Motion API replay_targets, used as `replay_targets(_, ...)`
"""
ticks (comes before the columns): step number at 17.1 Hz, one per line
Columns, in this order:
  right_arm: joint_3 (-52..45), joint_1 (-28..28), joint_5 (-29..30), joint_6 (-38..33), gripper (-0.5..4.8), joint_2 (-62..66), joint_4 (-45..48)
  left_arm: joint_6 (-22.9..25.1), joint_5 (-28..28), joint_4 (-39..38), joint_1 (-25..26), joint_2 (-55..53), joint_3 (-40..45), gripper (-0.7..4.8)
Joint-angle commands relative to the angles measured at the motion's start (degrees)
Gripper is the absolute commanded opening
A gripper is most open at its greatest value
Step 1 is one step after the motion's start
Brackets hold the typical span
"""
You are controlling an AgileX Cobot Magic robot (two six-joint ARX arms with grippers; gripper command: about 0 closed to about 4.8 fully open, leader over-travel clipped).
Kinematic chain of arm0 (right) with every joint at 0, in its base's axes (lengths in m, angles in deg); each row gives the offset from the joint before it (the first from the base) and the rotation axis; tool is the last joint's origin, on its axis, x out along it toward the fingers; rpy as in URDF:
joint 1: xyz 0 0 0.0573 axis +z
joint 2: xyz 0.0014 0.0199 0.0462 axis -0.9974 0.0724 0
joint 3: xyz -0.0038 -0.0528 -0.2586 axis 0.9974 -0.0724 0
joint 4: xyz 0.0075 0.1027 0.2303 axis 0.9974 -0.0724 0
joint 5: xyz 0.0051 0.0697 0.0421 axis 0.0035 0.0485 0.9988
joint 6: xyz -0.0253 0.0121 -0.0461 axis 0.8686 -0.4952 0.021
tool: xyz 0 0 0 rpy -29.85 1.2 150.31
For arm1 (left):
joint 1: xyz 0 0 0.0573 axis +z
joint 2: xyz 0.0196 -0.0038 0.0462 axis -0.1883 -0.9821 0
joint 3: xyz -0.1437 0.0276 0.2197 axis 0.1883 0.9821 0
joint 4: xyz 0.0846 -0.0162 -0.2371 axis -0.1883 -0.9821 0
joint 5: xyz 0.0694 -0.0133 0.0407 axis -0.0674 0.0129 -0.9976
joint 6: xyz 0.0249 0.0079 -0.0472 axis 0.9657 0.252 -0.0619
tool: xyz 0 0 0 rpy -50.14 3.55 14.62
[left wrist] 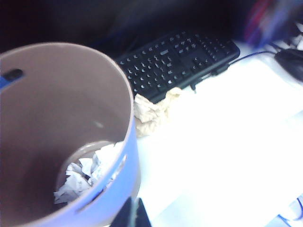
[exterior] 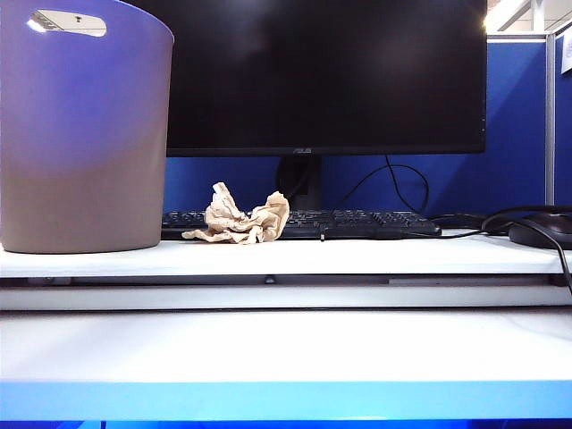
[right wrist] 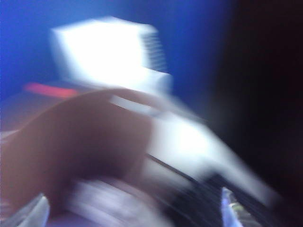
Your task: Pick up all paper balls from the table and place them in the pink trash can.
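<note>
While the left gripper (left wrist: 131,213) hangs clenched and empty over the bin (left wrist: 120,101), white paper wads (left wrist: 87,172) lie at the bin's bottom. The right gripper (right wrist: 135,210), seen only in blur, seems spread wide. Farther back on the table (exterior: 357,259), the tan wad (exterior: 239,217) rests against the keyboard (exterior: 357,222), beside the bin.

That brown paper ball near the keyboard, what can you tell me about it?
The brown paper ball is a loosely crumpled wad of tan paper, more spread out than round, with creased flaps sticking up and out. It lies on the white table right in front of the keyboard, against its front edge, beside the bin, with a narrow gap between them in the exterior view. It is not in the bin yet. Neither gripper touches it; the left gripper hangs over the bin's rim.
</note>
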Motion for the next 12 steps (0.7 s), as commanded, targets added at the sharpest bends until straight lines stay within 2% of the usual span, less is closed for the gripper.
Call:
replay_targets(1, -0.3, -3.2, -7.7, 3.1, 4.79, -0.1, -17.9, -0.1, 7.6, -0.8, 0.0, -2.6, -0.1, -0.05)
replay_targets(3, -2.3, -4.2, -4.4, 3.9, 4.79, 4.3, -23.1, -0.1, 10.6, -1.1, 0.0, -3.4, 0.0, -0.05)
replay_targets(8, -3.7, -4.0, -4.3, 6.1, 4.79, 15.3, -17.3, 0.1, 10.5, -2.2, 0.0, -3.4, 0.0, -0.05)
replay_targets(12, -3.7, -4.0, -3.3, 6.1, 4.79, 19.3, -17.3, -0.1, 10.0, -3.4, 0.0, -3.4, -0.1, -0.05)
